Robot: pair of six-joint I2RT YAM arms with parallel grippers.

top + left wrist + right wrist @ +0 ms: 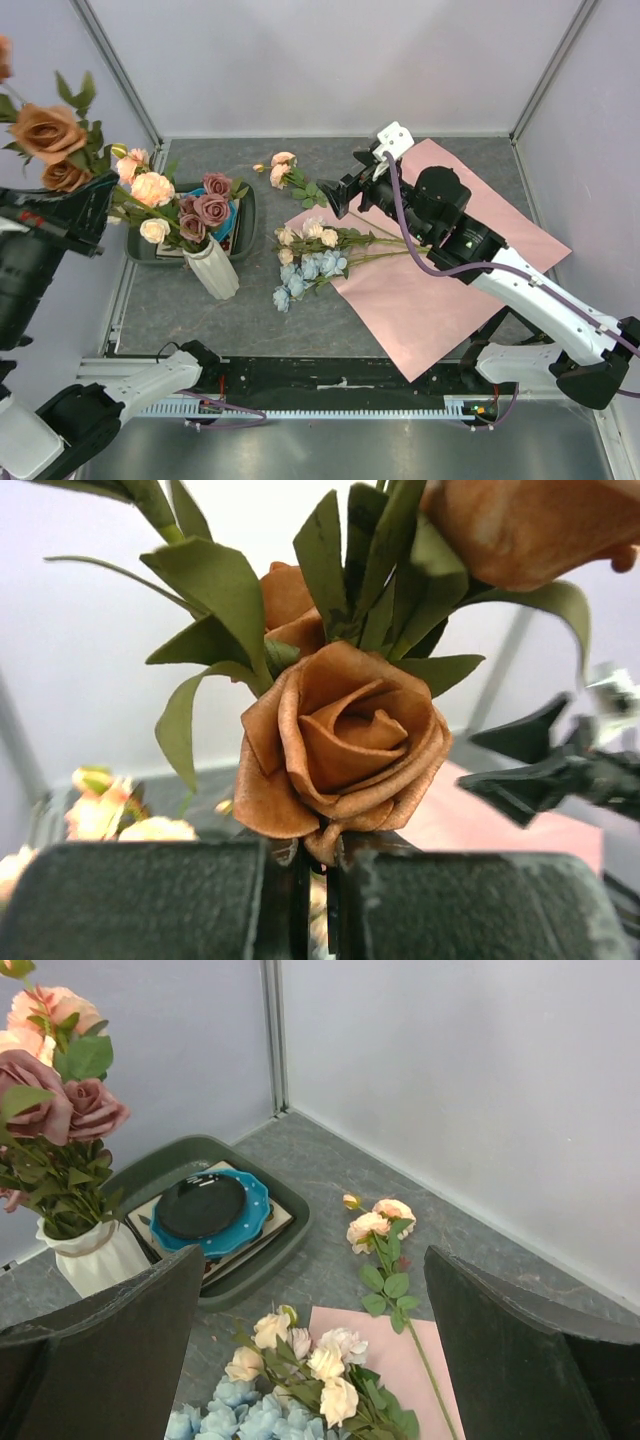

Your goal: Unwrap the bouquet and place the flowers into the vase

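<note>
- Left end effector (315, 885): clenched on the stem of an orange-brown rose (340, 735), with the pinch directly under the bloom. It is raised at the far left, well apart from the vase (212, 268). The stem below the pinch is hidden. Judged risk: a long free tail swings on the way over and misses the mouth.
- Vase: stands on the surface (300, 325) just beside the green tray (248, 215). It appears to lean and already carries the placed roses (205, 208) in mauve, peach and cream. Judged risk: the mouth is crowded. A further stem pushed in at an angle may snag leaves, lift out stems already seated, or tip the vase.
- Green tray: holds a blue plate (210, 1210). A toppled vase would likely land on it.
- Loose flowers: a peach spray (285, 170) lies on the surface towards the back. The cream and blue sprays (310, 255) lie together across the edge of the pink paper (430, 290), with stems overlapping. Judged risk: one pinch gathers several stems at once, or catches the paper and drags it along.
- Right end effector (310, 1280): released, jaws wide, grasping nothing, poised above the loose flowers. Judged risk: a descent onto blooms rather than stems would crush petals and give a poor hold.
</note>
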